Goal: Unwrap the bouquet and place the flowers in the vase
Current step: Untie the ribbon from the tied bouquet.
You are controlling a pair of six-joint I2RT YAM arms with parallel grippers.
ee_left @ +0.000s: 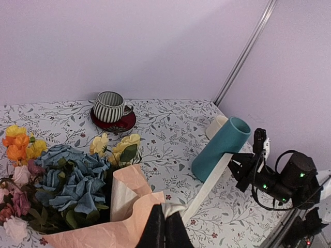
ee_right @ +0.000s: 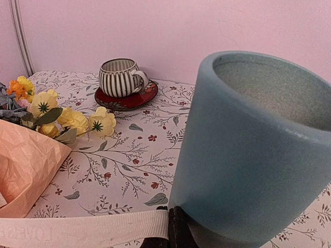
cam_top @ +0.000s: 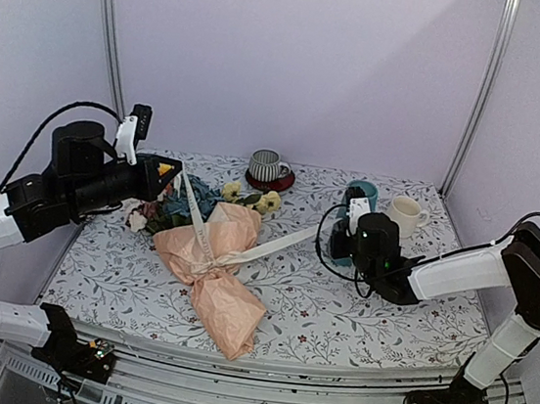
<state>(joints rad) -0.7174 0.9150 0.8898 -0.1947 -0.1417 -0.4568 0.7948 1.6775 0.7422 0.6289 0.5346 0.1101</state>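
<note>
Lilac walls, metal poles (cam_top: 113, 30) at rear corners; surface (cam_top: 355, 311) w/ leaf-print cloth. Bouquet (cam_top: 218, 265) lies mid-surface, wrapped in peach paper, flowers (cam_top: 199, 201) pointing back-left, cream ribbon (cam_top: 280, 243) knotted round its waist. Left tool (cam_top: 173, 172), up & left of bouquet, is clamped on one ribbon end. Right tool (cam_top: 330, 234), right of bouquet, is pinched tight on the other end; both strands taut. Vase (cam_top: 363, 192) stands right of bouquet, just behind right tool, cream mug (cam_top: 405, 215) further right. Striped cup (cam_top: 268, 165) on red saucer (cam_top: 272, 182) sits behind bouquet, nr back wall.
</note>
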